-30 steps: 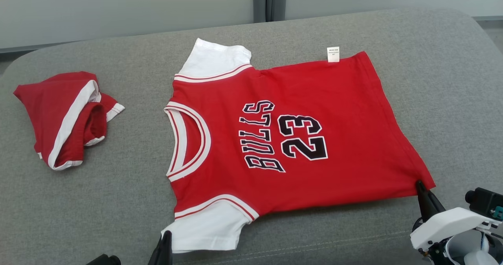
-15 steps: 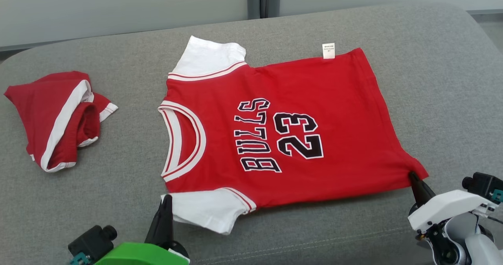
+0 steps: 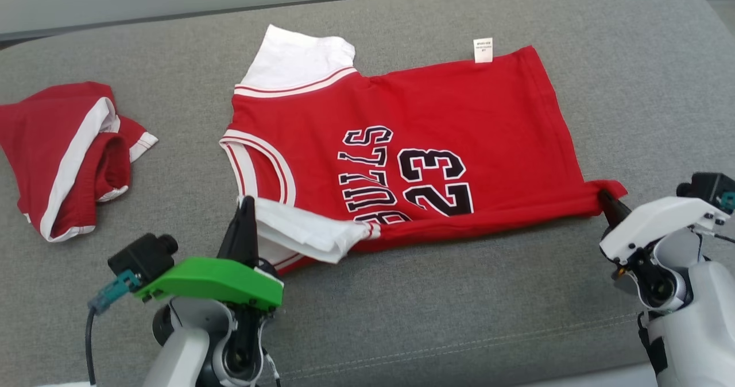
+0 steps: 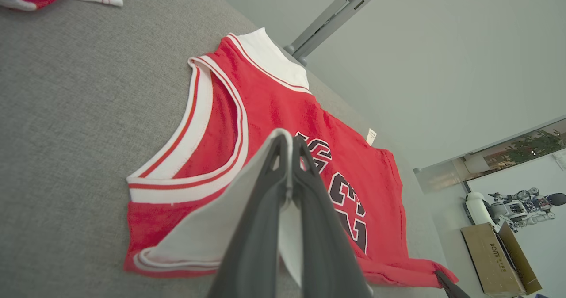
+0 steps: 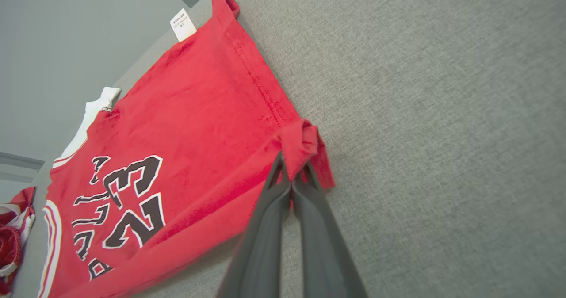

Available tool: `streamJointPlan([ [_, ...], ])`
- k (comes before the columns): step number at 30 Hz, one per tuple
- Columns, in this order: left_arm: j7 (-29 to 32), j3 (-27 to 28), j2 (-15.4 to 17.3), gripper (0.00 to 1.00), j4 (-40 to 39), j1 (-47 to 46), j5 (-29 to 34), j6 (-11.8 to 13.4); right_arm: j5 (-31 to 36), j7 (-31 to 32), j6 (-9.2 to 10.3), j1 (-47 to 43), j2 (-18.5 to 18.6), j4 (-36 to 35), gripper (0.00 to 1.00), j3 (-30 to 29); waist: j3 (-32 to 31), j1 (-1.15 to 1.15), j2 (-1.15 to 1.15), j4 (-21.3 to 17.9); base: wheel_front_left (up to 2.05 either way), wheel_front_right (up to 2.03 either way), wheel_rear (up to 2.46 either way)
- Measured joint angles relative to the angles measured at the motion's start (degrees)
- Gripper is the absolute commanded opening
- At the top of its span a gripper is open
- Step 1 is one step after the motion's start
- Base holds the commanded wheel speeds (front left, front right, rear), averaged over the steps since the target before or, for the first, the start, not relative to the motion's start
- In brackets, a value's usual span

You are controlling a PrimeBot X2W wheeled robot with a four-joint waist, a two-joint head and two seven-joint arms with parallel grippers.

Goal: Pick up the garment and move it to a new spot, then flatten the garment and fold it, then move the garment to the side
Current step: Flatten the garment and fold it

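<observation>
Two-point pinch on the red jersey, its near edge lapped over itself on the grey cushion.
The left gripper clamps the white sleeve; the right gripper clamps the bunched hem corner, clearest in the wrist views. Both forearms reach up from the near edge. The print reads "BULLS 23"; the side label is too small to read.

Matt red cloth jersey, rough grey woven cushion
</observation>
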State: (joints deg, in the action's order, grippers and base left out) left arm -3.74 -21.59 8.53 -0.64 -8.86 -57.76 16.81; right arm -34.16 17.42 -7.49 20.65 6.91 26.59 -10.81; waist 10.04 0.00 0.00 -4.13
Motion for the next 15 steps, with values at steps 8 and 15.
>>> streamJointPlan([
  [8, -2.40, 1.76, -0.15, 0.00, 8.72, -9.82, 1.46, -1.70, 4.25, 3.35, 0.00, 7.75, -1.07, 3.23, 0.00, 1.12, 3.66, 0.00, 0.00, 0.10, 0.00, 0.00, 0.00],
  [15, -3.32, 1.43, -0.52, 0.00, 14.23, -13.44, 2.37, -2.75, 6.19, 3.67, 0.00, 11.10, -1.76, 5.45, 0.00, 1.42, 5.61, 0.00, 0.00, 0.17, 0.00, 0.00, 0.00],
])
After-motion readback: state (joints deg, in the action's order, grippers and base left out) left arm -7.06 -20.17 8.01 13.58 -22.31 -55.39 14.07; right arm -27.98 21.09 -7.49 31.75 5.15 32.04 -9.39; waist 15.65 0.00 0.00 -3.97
